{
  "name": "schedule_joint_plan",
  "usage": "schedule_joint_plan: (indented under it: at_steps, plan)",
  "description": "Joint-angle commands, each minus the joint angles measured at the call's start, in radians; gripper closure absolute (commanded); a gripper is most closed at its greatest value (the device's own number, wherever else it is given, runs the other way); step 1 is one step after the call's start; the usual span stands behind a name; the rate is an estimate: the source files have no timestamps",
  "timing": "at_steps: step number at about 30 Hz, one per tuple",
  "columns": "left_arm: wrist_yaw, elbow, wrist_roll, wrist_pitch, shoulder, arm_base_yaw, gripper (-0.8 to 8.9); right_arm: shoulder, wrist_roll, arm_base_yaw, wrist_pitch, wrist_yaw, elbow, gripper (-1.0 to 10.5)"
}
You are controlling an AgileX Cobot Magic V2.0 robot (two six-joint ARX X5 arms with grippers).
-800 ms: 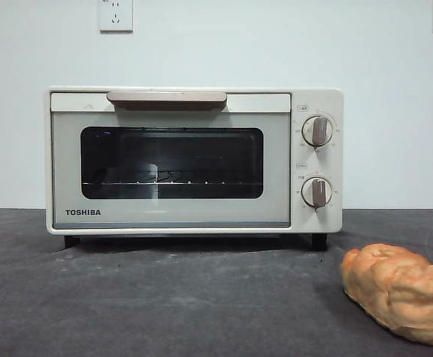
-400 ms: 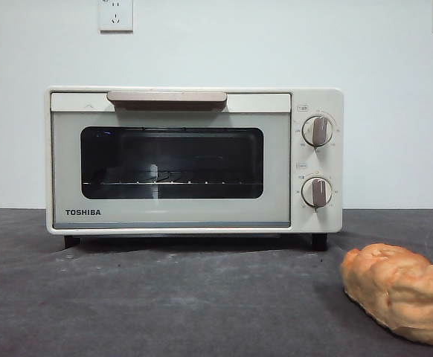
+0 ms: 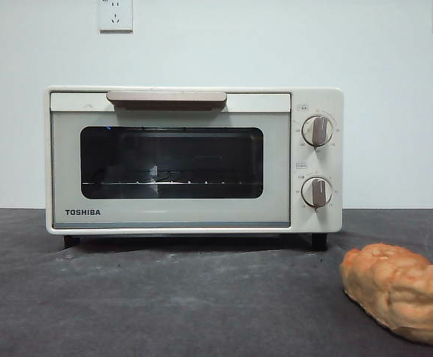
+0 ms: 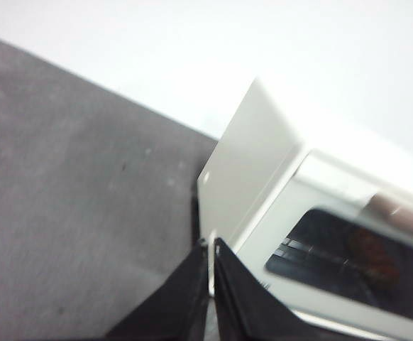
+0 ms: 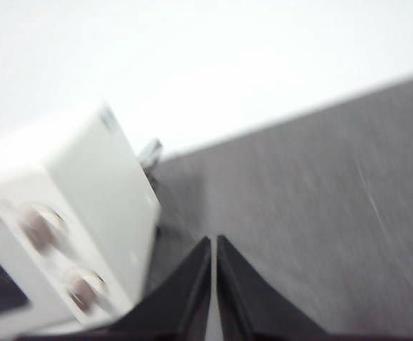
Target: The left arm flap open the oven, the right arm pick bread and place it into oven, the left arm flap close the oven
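The oven [image 3: 194,160] stands at the far middle of the table [image 3: 164,297], square to the front view, its door [image 3: 170,167] shut flat and upright; that facing leaves the bar handle [image 3: 167,97] along the door's top edge open to an arm coming from above, which suits a door that drops forward. The left gripper [image 4: 211,250] hangs off the oven's left side, above the table and apart from the casing, jaws pressed together with nothing between them; judging by that stance it is set to hook or push the handle rather than pinch it, and the first step has not begun. Through the dark window [image 3: 172,162] a wire rack [image 3: 172,181] shows, bare as far as I can tell; two knobs [image 3: 318,131] sit one above the other on the right panel. The right gripper [image 5: 213,249] waits off the oven's right side, jaws likewise together and empty. The bread [image 3: 399,291] lies nearest and furthest right on the table, well apart from the oven, on the right arm's side for its pick; it is a lumpy golden-orange loaf with twisted folds, partly cut off by the picture's edge.
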Motion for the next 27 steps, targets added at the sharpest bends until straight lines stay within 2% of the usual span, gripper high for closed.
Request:
schedule_joint_plan:
  at_steps: [1,4,7,12,16,19,22,27]
  plan:
    - [0.002,0.082,0.02,-0.012,0.039,0.002,7.95,0.028,0.012,0.0,-0.003,-0.03,0.064,9.4]
    - [0.002,0.169,0.039,-0.039,0.1,0.002,7.95,0.085,0.006,0.0,-0.019,-0.069,0.15,9.4]
    - [0.014,0.268,0.097,-0.118,0.183,0.002,7.95,0.164,-0.014,0.0,-0.058,-0.121,0.238,9.4]
    - [0.122,0.428,0.236,-0.259,0.335,0.002,7.96,0.319,-0.106,0.0,-0.195,-0.244,0.397,9.4]
    - [0.217,0.539,0.314,-0.365,0.449,0.002,7.96,0.438,-0.186,0.0,-0.339,-0.303,0.52,9.4]
    - [0.284,0.606,0.362,-0.442,0.522,0.001,7.97,0.513,-0.231,0.003,-0.451,-0.304,0.604,9.4]
    - [0.359,0.657,0.408,-0.52,0.578,-0.002,7.97,0.573,-0.235,0.014,-0.581,-0.322,0.682,9.4]
    - [0.389,0.672,0.416,-0.58,0.597,-0.021,7.97,0.621,-0.269,0.053,-0.706,-0.325,0.74,9.4]
